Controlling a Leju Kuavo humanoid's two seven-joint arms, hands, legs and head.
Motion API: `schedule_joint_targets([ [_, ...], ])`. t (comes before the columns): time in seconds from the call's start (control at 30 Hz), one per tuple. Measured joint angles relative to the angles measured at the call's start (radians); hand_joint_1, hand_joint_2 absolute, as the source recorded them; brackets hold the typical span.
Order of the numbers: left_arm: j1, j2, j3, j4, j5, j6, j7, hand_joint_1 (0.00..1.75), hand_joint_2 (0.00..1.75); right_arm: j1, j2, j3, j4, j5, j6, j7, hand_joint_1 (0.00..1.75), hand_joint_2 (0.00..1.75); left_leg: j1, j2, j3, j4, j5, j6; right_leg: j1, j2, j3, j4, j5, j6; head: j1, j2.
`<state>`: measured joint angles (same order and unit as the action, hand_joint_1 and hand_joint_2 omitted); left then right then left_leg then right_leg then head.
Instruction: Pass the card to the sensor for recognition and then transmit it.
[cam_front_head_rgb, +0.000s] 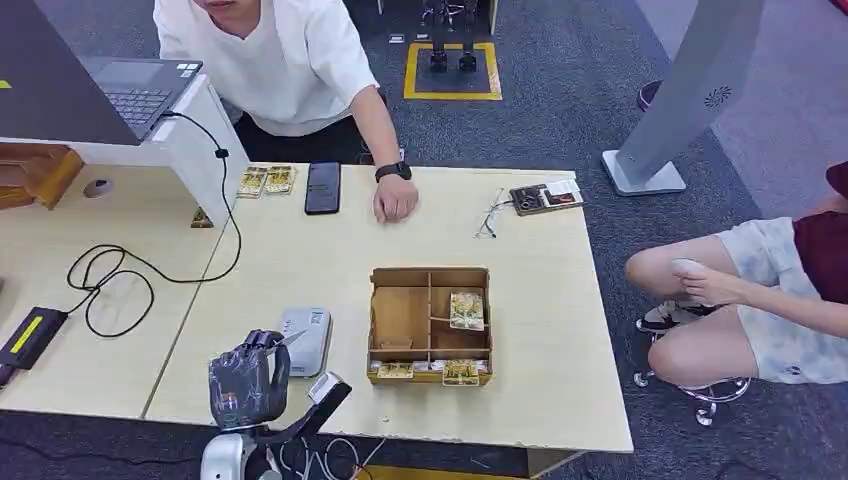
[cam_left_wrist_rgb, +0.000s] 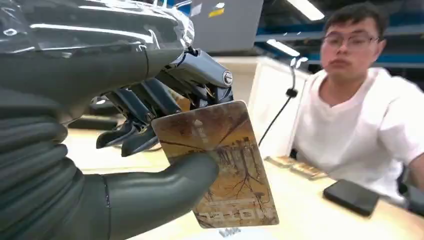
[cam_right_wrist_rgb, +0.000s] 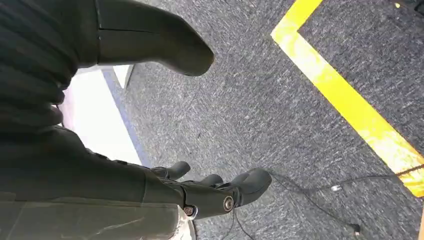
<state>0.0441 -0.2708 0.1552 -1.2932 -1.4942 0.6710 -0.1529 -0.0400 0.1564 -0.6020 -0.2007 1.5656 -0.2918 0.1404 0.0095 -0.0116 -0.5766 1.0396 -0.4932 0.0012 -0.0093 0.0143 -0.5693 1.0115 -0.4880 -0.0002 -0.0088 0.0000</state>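
My left hand (cam_front_head_rgb: 248, 380) hovers at the table's near edge, just left of the grey sensor pad (cam_front_head_rgb: 305, 338). It pinches a brown patterned card (cam_left_wrist_rgb: 220, 160) between thumb and fingers (cam_left_wrist_rgb: 145, 125); the card stands upright, and its edge (cam_front_head_rgb: 292, 339) pokes out above the pad. My right hand (cam_right_wrist_rgb: 200, 190) hangs over the grey carpet, fingers apart and holding nothing. A wooden divided box (cam_front_head_rgb: 430, 325) with more cards sits at the table's middle front.
A person in white sits across the table, one hand (cam_front_head_rgb: 395, 197) on it, next to a black phone (cam_front_head_rgb: 323, 187) and loose cards (cam_front_head_rgb: 265, 180). Another person sits at the right (cam_front_head_rgb: 750, 300). A laptop (cam_front_head_rgb: 130, 90), a black cable (cam_front_head_rgb: 120, 270) and glasses (cam_front_head_rgb: 490, 215) lie around.
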Motion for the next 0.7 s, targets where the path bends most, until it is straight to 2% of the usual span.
schedule_joint_targets([
  [0.17, -0.025, 0.005, -0.031, 0.046, -0.006, 0.000, 0.039, 1.75, 1.75, -0.001, 0.000, 0.005, 0.000, 0.000, 0.002, 0.002, 0.00, 1.75, 0.000, 0.000, 0.000, 0.000, 0.000, 0.000, 0.000, 0.000, 0.000, 0.000, 0.000, 0.000, 0.000, 0.000],
  [0.27, -0.039, 0.015, -0.073, 0.081, 0.012, 0.000, 0.123, 1.75, 1.75, -0.002, 0.000, 0.010, 0.000, -0.004, 0.008, 0.002, 0.00, 1.75, 0.000, 0.000, 0.000, 0.000, 0.000, 0.000, 0.000, 0.000, 0.000, 0.000, 0.000, 0.000, 0.000, 0.000],
  [0.3, -0.041, 0.021, -0.089, 0.088, 0.013, 0.000, 0.133, 1.75, 1.75, -0.002, -0.001, 0.011, 0.000, -0.006, 0.009, 0.003, 0.00, 1.75, 0.000, 0.000, 0.000, 0.000, 0.000, 0.000, 0.000, 0.000, 0.000, 0.000, 0.000, 0.000, 0.000, 0.000],
  [0.7, -0.060, 0.047, -0.154, 0.172, -0.011, 0.000, 0.185, 1.75, 1.75, -0.003, -0.003, 0.024, 0.000, -0.012, 0.009, 0.008, 0.00, 1.75, 0.000, 0.000, 0.000, 0.000, 0.000, 0.000, 0.000, -0.001, 0.001, 0.000, 0.000, 0.000, 0.000, 0.000],
])
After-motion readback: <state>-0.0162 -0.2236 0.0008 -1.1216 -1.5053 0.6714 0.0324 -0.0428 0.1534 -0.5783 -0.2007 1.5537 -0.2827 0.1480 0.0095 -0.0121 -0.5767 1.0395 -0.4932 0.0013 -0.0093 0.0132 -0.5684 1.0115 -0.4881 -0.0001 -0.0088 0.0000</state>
